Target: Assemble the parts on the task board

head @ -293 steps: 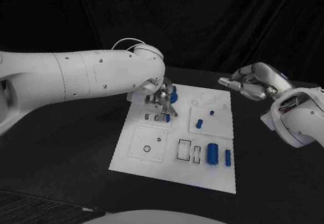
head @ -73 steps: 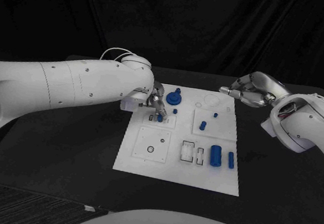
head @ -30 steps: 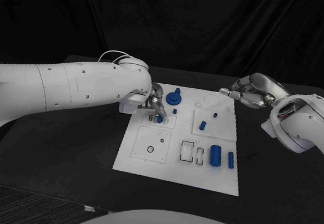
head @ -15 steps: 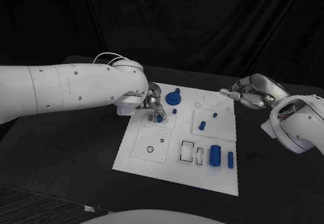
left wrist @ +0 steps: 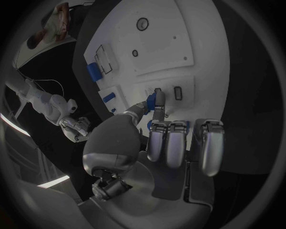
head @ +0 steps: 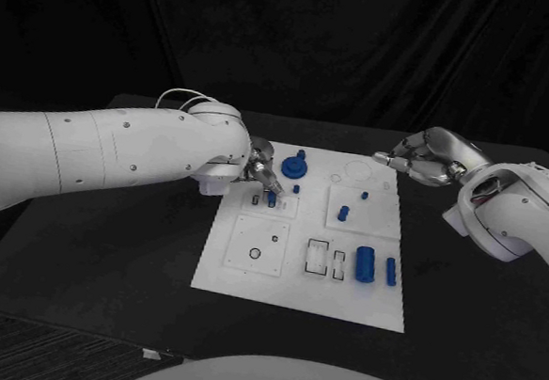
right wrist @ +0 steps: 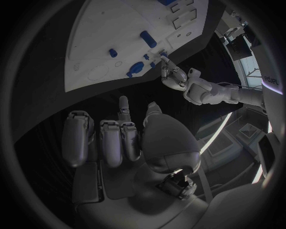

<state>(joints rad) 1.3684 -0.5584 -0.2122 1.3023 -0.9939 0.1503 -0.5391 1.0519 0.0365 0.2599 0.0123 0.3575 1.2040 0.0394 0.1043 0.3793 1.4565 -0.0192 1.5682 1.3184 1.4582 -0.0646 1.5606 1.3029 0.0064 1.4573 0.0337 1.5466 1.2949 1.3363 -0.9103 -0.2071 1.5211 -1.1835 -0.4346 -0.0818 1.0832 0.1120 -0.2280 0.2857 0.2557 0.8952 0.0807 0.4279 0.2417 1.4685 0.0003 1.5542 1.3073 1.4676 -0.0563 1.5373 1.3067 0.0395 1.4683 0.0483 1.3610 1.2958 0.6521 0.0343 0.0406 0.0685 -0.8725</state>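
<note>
The white task board [head: 297,293] lies mid-table. My left hand [head: 258,171] hovers over its far left corner and pinches a small blue part [head: 271,192] between thumb and a finger, just above two small slots [head: 263,201]. In the left wrist view the pinched part [left wrist: 151,101] sits close to a slot [left wrist: 177,93]. A round blue piece with a post [head: 296,165] stands beside the hand. Two blue cylinders [head: 363,263] lie at the board's right. My right hand [head: 423,158] hangs beyond the board's far right corner, fingers curled in on nothing.
A blue peg [head: 342,212] and small blue studs [head: 296,189] stand on the board's middle. Rectangular slots [head: 315,255] and a square plate with holes [head: 257,245] lie nearer me. Black table [head: 102,253] spreads around the board. The right wrist view shows the left hand [right wrist: 178,78] at the board's edge.
The left hand has stayed over the far left slots with the blue part, shifting only slightly. The right hand has kept its place.
</note>
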